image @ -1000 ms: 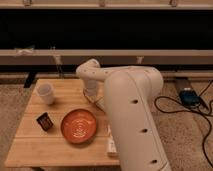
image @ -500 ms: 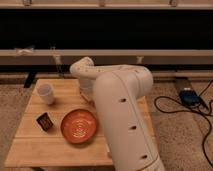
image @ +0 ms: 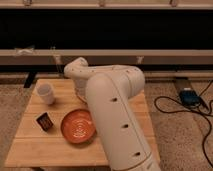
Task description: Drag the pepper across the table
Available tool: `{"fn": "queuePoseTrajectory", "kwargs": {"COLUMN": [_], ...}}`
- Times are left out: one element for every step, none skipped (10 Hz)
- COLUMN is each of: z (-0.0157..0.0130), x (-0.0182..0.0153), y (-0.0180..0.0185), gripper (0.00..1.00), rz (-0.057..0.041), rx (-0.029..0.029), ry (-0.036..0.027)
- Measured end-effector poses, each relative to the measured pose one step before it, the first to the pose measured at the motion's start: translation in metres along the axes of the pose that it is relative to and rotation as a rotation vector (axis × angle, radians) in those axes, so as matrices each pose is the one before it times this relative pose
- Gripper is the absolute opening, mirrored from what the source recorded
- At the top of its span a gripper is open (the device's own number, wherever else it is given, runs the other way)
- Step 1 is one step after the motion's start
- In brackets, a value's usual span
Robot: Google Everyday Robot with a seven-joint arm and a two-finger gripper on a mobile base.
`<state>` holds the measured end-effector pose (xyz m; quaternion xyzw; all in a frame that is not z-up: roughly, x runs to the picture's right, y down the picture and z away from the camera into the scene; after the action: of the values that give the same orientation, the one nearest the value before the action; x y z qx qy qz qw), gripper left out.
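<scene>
The light wooden table (image: 30, 145) fills the lower left of the camera view. My white arm (image: 115, 115) reaches over it from the lower right and bends down at the wrist (image: 76, 70). My gripper (image: 81, 95) points down at the tabletop just behind the orange bowl, well to the right of the white cup. My own arm mostly covers it. I cannot make out the pepper, and I cannot see whether the gripper touches it.
A round orange-red ridged bowl (image: 78, 126) sits mid-table. A white cup (image: 45, 93) stands at the back left. A small dark box (image: 44, 121) lies left of the bowl. A blue device (image: 189, 96) and black cables lie on the floor to the right.
My arm's wrist and gripper have moved to the left over the back of the table, towards the white cup. The bowl, cup and box have not moved.
</scene>
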<state>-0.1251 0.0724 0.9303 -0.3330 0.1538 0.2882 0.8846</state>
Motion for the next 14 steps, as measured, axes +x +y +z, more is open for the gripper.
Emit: {"fn": "queuePoseTrajectory", "kwargs": {"z": [-0.00136, -0.00015, -0.00076, -0.00087, -0.00136, -0.00079, -0.00149, -0.00058, -0.00122, -0.00177, -0.00265, -0.00303, -0.00327, -0.00216], "x": [0.00363, 0.00760, 0.00819, 0.01011, 0.01973, 0.01153, 0.01540, 0.00843, 0.00563, 0.01078, 0.00906, 0.00355, 0.00197, 0.00281], "y": [0.00464, 0.00325, 0.00082, 0.00104, -0.00466, -0.00380, -0.00575, -0.00356, -0.00224, -0.00623, -0.00966, -0.00372, -0.00418, -0.00602], "gripper": [0.00, 0.00, 0.00, 0.00, 0.00, 0.00, 0.00, 0.00, 0.00, 0.00, 0.00, 0.00, 0.00, 0.00], "rz": [-0.00024, 0.00558, 0.00880, 0.01588, 0.02995, 0.02012, 0.03256, 0.01957, 0.01746, 0.03342, 0.03169, 0.01964, 0.02092, 0.01948], "rx": [0.00196, 0.00062, 0.00407, -0.00291, 0.00354, 0.00313, 0.00272, 0.00184, -0.00041, -0.00588, 0.00114, -0.00259, -0.00139, 0.00195], "ry": [0.00647, 0.01026, 0.00590, 0.00312, 0.00940, 0.00420, 0.00795, 0.00529, 0.00224, 0.00121, -0.00169, -0.00387, -0.00920, -0.00266]}}
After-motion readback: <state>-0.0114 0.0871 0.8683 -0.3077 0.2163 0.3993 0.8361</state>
